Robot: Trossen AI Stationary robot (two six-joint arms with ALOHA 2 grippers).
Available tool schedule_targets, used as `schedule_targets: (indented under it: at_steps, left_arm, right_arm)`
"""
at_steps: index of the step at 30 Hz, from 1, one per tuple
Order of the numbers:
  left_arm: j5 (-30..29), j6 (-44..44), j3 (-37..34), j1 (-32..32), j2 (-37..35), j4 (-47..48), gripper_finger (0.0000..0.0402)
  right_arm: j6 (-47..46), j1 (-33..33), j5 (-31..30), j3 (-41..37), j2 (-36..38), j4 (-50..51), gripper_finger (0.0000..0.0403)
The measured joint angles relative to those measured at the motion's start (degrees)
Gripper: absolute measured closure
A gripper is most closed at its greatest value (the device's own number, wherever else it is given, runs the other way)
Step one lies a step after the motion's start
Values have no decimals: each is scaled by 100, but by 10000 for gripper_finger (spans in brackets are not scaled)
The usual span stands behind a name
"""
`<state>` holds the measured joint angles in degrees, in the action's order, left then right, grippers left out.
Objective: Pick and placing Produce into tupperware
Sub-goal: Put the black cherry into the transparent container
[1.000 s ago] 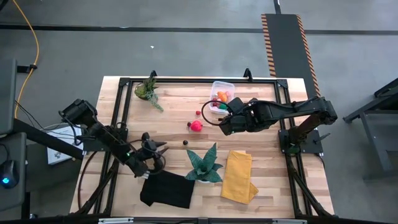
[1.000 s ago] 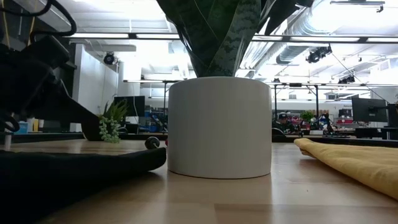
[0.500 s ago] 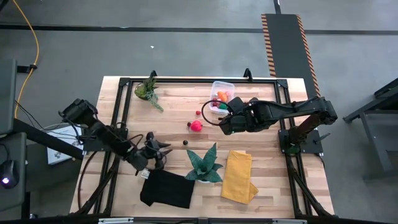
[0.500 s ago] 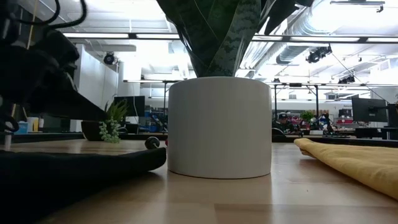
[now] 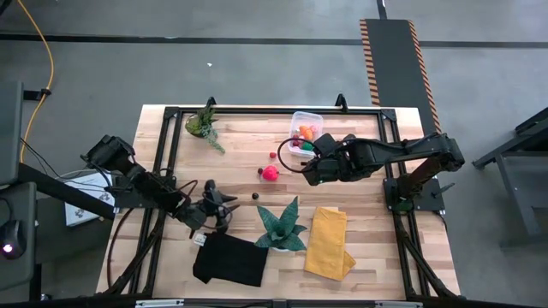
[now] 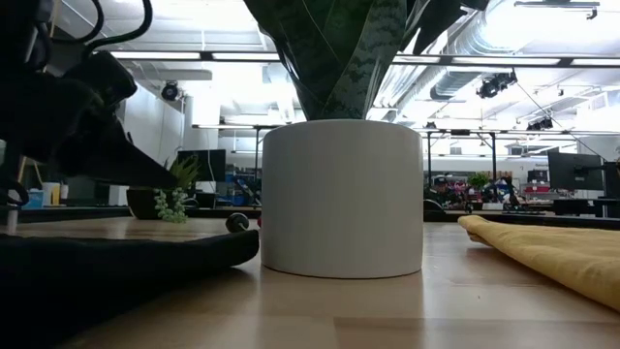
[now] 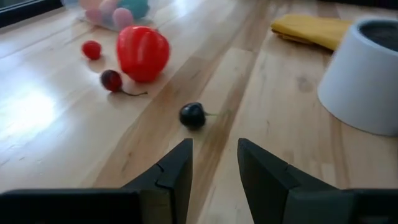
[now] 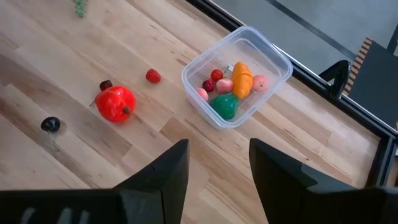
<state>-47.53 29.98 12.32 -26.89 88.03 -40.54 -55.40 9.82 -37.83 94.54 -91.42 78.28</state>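
- While several pieces already sit in the tupperware (image 8: 239,74) at the far side of the table, four are still out on the wood: the dark berry (image 7: 192,114), the big red fruit (image 7: 142,52), the dark red cherry (image 7: 111,79) and the small red berry (image 7: 91,49).
- So I judge the task partly done, with the step in hand being my left arm's approach to the dark berry, the nearest loose piece to me.
- My left gripper (image 7: 214,163) hangs low over the table near side, beside the black cloth (image 5: 229,260); its fingers stand a little apart with nothing between them, and the dark berry lies just ahead of the gap.
- The next move, as I see it, calls for easing forward and down until the berry sits between my fingertips, then closing gently, since a round little thing like that could roll or squirt out.
- The white pot (image 7: 369,73) of the teal plant stands close by on one side, so I would keep my line straight and not swing wide.
- My left arm reaches in from the table's left edge, stretched low and angled toward the middle.
- My right gripper (image 8: 219,163) waits raised near the tupperware, pointing down at the table, fingers apart and empty.
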Motion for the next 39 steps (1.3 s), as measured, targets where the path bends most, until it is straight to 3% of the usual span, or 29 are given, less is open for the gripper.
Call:
schedule_targets:
  at_steps: [8, 17, 23, 29, 39]
  left_arm:
    - [204, -389, 0, 50, 0, -161, 287]
    - [1666, -1154, 0, 893, 0, -397, 287]
    - [1866, -1550, 0, 1282, 0, -485, 287]
    - [2676, -1924, 0, 1692, 1, -447, 286]
    - [3291, -2167, 0, 2031, 3, -447, 286]
  right_arm:
    - [21, 0, -13, 0, 0, 0, 243]
    - [15, 7, -8, 0, 0, -2, 243]
    - [-20, 85, 5, 0, 0, 0, 243]
    - [-24, 85, 9, 0, 0, 9, 243]
    - [-28, 85, 9, 0, 0, 17, 243]
